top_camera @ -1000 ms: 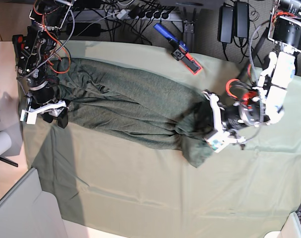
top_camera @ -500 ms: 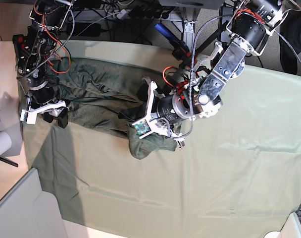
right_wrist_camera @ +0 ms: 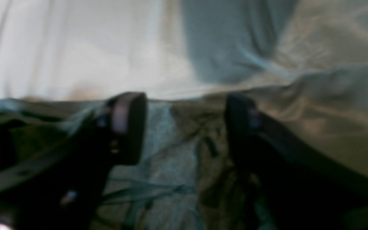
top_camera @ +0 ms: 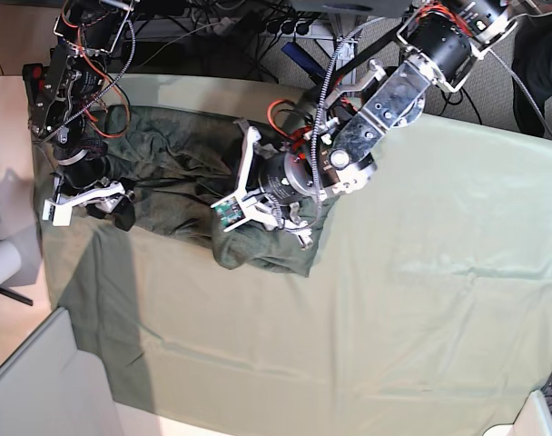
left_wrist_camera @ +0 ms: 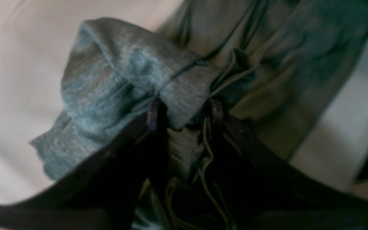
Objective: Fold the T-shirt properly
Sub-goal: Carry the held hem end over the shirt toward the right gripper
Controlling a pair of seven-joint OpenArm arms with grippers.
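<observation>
T-shirt (top_camera: 181,173) doubled over lengthwise, bunched, untidy. My left gripper (left_wrist_camera: 184,110) pinches its folded edge; right gripper (right_wrist_camera: 184,127) wide apart, empty. Smoothing and further folds remain.

The left arm reaches in from the base view's upper right, stretched diagonally toward the middle, its black-and-white left hand (top_camera: 249,213) low with jaws part-way apart and a fold of the dark heathered olive-green knit T-shirt (left_wrist_camera: 123,83) between them. The right arm stands at that view's left edge, its right hand (top_camera: 87,202) pointing down, black fingers (right_wrist_camera: 128,124) spread wide.
</observation>
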